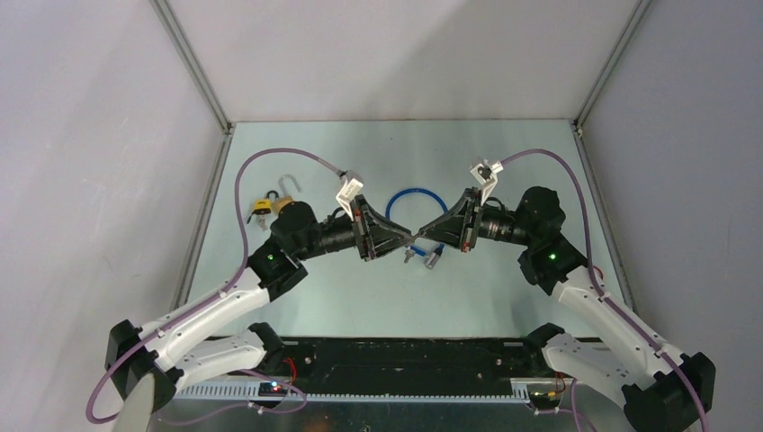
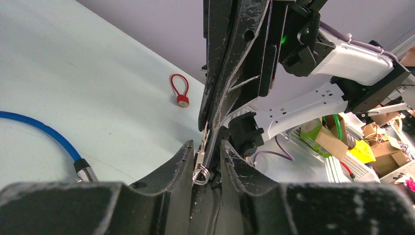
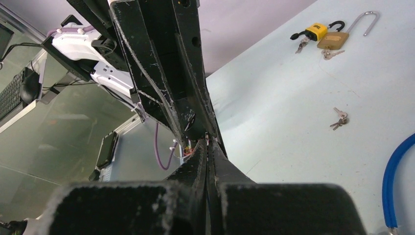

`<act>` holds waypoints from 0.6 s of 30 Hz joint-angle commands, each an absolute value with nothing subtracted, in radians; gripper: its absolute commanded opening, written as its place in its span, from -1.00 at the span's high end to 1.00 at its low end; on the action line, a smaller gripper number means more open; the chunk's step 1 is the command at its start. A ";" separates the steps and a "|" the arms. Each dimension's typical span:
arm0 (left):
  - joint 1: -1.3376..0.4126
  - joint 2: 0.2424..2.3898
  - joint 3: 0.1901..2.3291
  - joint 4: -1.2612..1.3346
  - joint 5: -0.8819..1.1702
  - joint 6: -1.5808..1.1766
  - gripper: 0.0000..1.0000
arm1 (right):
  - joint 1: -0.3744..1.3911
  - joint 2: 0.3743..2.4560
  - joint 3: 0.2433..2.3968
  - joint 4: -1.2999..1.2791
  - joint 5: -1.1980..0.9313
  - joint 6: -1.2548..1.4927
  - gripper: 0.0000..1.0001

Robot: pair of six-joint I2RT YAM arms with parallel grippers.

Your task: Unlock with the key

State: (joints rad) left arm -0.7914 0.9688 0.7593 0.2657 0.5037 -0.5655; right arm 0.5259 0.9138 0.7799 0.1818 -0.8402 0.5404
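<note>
Jaws: right gripper (image 3: 208, 144) pinches key (image 2: 200, 164); left gripper (image 2: 206, 148) apart around it (yellow padlock (image 3: 315, 32) label unreadable).

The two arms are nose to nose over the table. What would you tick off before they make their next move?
1. Is the right pincer shut on the key? Ok, as far as the left wrist view shows.
2. Has the left pincer gripped the key? Not ok: its fingers stand apart.
3. Does the key ring hang free? Cannot tell.
4. Is the blue cable lock lying close by the pincers? Ok.
5. Which lock does the key fit? Cannot tell. The yellow padlock and brass padlock lie at the table's far left.
</note>
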 commanded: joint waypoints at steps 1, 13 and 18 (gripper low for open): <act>-0.787 0.972 0.762 0.310 0.538 -0.583 0.42 | 0.519 0.890 0.822 0.201 -0.854 0.532 1.00; -0.786 0.991 0.753 0.309 0.532 -0.596 0.32 | 0.519 0.890 0.822 0.214 -0.849 0.536 1.00; -0.787 0.996 0.753 0.309 0.535 -0.599 0.41 | 0.519 0.890 0.822 0.210 -0.847 0.537 1.00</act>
